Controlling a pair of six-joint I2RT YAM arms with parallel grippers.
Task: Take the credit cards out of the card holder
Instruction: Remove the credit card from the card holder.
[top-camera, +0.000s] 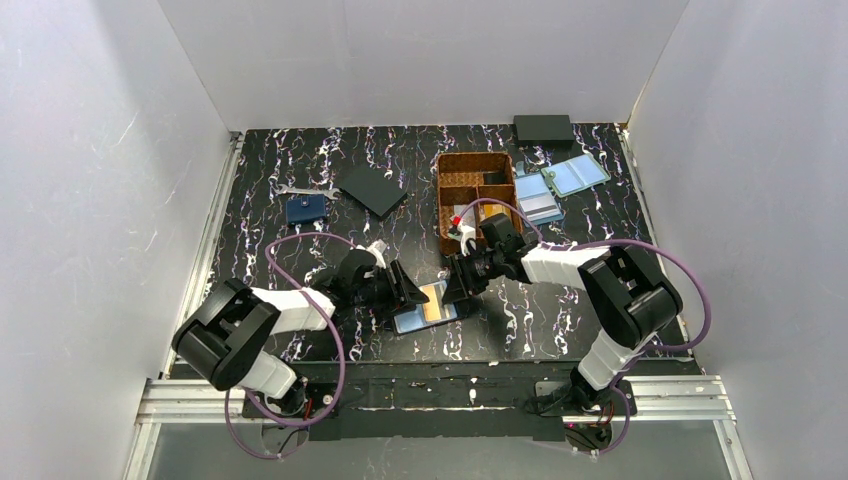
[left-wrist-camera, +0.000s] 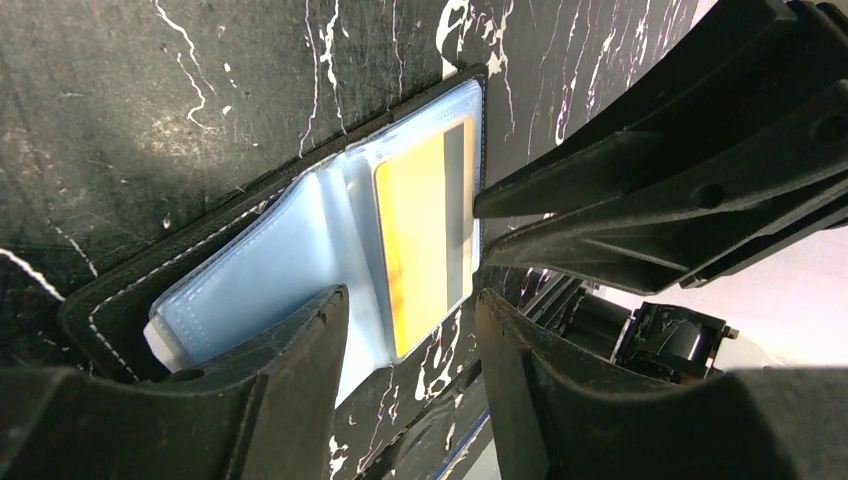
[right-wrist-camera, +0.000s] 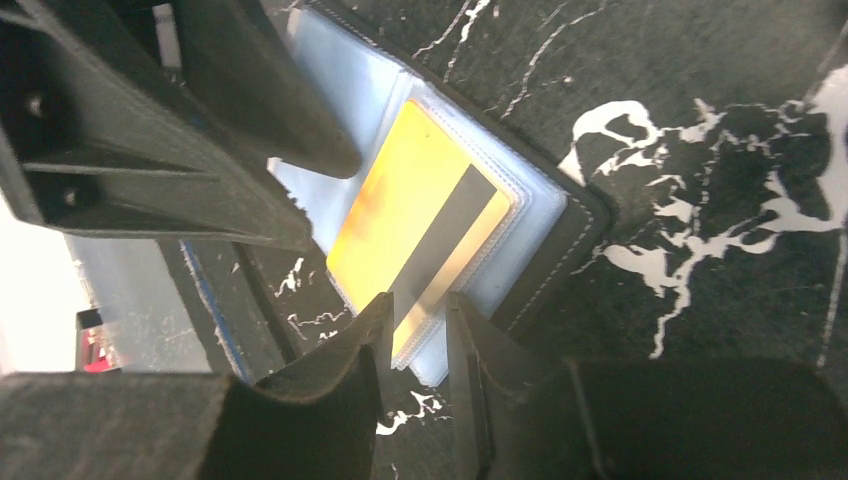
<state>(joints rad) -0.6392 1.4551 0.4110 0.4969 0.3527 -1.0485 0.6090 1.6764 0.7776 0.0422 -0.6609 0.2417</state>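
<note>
The desk, black with white marble veins, carries a brown woven basket at 1 o'clock. The card holder lies open and flat at 6 o'clock, with a stitched black rim and glossy pale blue sleeves. The left gripper stands released, one finger on a sleeve. The right gripper is narrowed around the edge of the orange-gold credit card; whether it grasps firmly I cannot tell.
</note>
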